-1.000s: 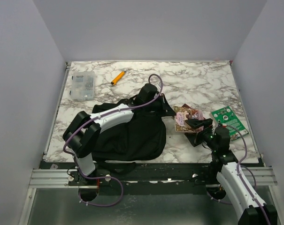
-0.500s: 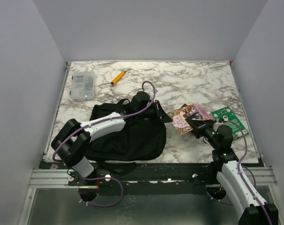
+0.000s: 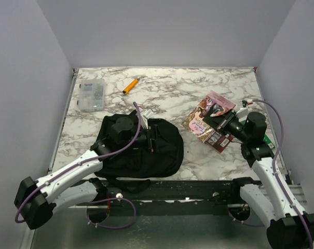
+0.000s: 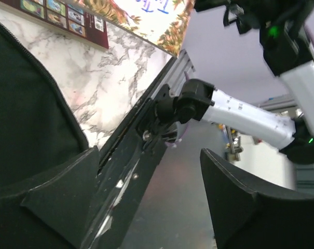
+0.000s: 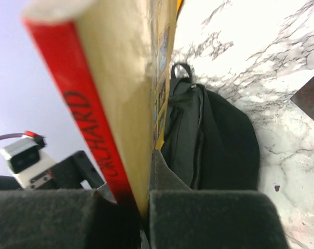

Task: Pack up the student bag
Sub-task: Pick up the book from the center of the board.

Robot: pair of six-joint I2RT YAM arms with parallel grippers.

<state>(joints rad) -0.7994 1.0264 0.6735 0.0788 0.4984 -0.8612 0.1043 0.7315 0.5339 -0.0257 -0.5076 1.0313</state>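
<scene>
As right end effector (image 3: 225, 124) lifts clamped book (image 3: 211, 120), left end effector (image 4: 149, 176) opens empty over student bag (image 3: 162, 153).

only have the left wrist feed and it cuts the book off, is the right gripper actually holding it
Observer: Yes, the right gripper is shut on one edge of the book.
Operator: where's the bag from there
Observer: The bag lies on the table to the left of the book, apart from it.
Operator: anything else out
Observer: An orange pen and a clear box lie near the far left corner.
</scene>
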